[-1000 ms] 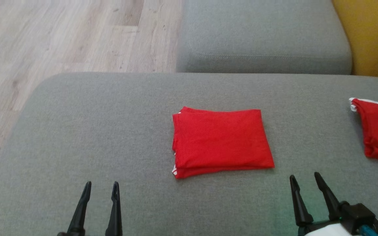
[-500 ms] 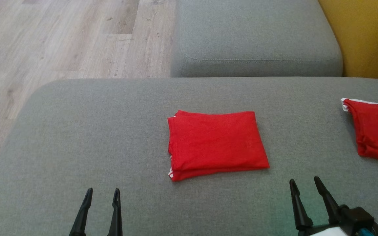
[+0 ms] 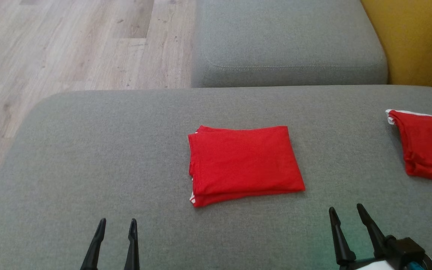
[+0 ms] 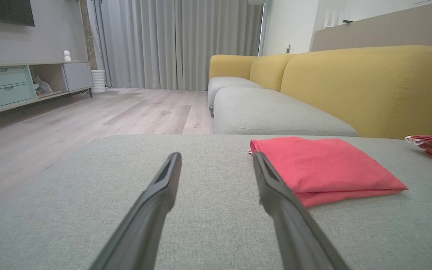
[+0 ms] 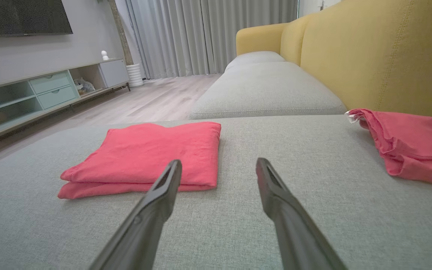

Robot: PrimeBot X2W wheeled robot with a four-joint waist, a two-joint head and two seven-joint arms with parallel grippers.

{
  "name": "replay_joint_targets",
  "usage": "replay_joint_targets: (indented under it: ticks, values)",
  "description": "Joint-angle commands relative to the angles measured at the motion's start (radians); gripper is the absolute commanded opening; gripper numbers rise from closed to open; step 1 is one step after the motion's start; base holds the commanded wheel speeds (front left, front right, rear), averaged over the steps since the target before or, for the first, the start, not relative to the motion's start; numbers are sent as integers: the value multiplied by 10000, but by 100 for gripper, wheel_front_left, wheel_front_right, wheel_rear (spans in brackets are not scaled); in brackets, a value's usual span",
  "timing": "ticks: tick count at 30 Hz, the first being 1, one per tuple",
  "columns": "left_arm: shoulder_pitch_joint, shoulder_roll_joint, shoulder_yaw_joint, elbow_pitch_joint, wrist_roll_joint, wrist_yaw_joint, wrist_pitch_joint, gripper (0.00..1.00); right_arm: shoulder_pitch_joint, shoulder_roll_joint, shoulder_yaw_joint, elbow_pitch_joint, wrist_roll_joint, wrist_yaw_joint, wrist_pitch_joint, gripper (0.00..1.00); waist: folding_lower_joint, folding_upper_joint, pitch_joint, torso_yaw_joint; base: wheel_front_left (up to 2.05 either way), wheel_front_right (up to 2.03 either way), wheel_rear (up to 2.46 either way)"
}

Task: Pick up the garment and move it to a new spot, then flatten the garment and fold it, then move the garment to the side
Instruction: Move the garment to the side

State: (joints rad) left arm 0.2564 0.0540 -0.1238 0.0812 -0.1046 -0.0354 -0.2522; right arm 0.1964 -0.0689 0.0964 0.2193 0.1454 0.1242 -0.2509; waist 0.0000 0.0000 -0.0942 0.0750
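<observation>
A red garment [image 3: 244, 164] lies folded into a neat rectangle at the middle of the grey sofa cushion [image 3: 107, 150]; it also shows in the left wrist view [image 4: 324, 168] and the right wrist view [image 5: 144, 157]. My left gripper [image 3: 117, 224] hovers open near the cushion's front edge, left of and nearer than the garment, with nothing between its fingers. My right gripper [image 3: 345, 212] stands open and empty just in front of the garment's near right corner.
A second red garment [image 3: 428, 146] lies crumpled at the cushion's right side, also in the right wrist view [image 5: 411, 148]. Another grey seat cushion [image 3: 287, 41] lies beyond, the yellow backrest [image 3: 414, 41] at the right, wooden floor [image 3: 69, 45] at the left.
The head camera has shifted, so the whole scene has slid a little to the left and both grippers sit lower in the picture. The folded garment itself has not moved on the cushion.
</observation>
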Motion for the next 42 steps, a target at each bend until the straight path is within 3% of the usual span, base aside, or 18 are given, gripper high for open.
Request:
replay_joint_targets:
  ticks: [1, 8, 12, 20, 30, 31, 32, 33, 37, 42]
  values:
    - [-292, -37, 379, -246, 8, -20, -95, 100, -453, -158, 245, -247, -102, 65, -108, 100, 0, 0, 44, -2, 0, 0, 0]
    - [-492, -37, 578, -557, -340, 233, -95, 100, -1108, -184, 345, 506, 178, 65, -108, 100, 0, 0, 510, 103, 0, 0, 0]
    - [-657, -37, 560, -734, -211, 75, -95, 100, -1932, -399, 761, 1660, 737, 65, -61, 100, 0, 0, 889, 190, 0, 0, 0]
    - [-1226, -38, 397, -925, -112, -235, -95, 100, -4603, -687, 880, 3618, 1923, 65, 1541, 100, 0, 0, 2002, 436, 0, 0, 0]
    - [-1854, -38, 143, -842, -87, -354, -95, 100, -6686, -796, 1547, 5199, 3057, 65, 3115, 100, 0, 0, 2617, 868, 0, 0, 0]
    - [-1895, -38, 112, -827, -91, -352, -95, 100, -6828, -839, 1658, 5366, 3070, 65, 3241, 96, 0, 0, 2658, 912, 0, 0, 0]
    - [-1937, -38, 79, -811, -93, -353, -95, 100, -6952, -887, 1757, 5507, 3070, 65, 3314, 42, 0, 0, 2699, 954, 0, 0, 0]
    - [-1981, -38, 48, -795, -93, -353, -95, 100, -7067, -939, 1857, 5617, 3063, 65, 3342, 0, 0, 0, 2745, 991, 0, 0, 0]
    - [-2108, -38, 86, -770, -145, -236, -95, 100, -7398, -1125, 2111, 5675, 3236, 65, 3267, 0, 0, 0, 2930, 970, 0, 0, 0]
    - [-2170, -38, 158, -792, -249, -208, -95, 100, -7625, -1873, 2271, 5238, 3097, 65, 3051, 0, 0, 0, 3228, 525, 0, 0, 0]
